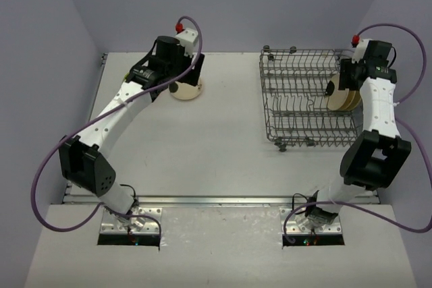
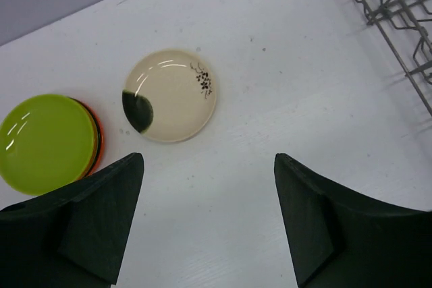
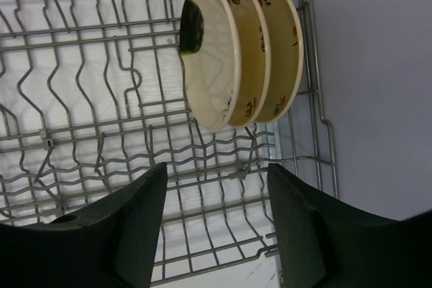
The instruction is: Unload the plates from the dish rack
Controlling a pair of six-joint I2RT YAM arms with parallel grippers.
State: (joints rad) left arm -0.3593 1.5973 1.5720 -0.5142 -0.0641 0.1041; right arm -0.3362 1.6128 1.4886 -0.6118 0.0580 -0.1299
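Note:
Three beige plates (image 3: pixel 212 65) stand upright side by side at the right end of the grey wire dish rack (image 3: pixel 101 99). My right gripper (image 3: pixel 216 170) hovers just short of them over the rack, open and holding nothing. From above, these plates (image 1: pixel 344 99) sit in the rack (image 1: pixel 266 99) beside the right gripper (image 1: pixel 334 88). On the table lies a beige plate (image 2: pixel 170 96) with a dark green patch. Left of it, a lime green plate (image 2: pixel 44 141) rests on an orange one (image 2: pixel 99 141). My left gripper (image 2: pixel 208 166) is open above bare table, near the flat plate (image 1: pixel 189 90).
A corner of the rack (image 2: pixel 398 5) shows at the top right of the left wrist view. The table's back wall runs close behind the rack and the flat plates. Purple cables loop beside both arms.

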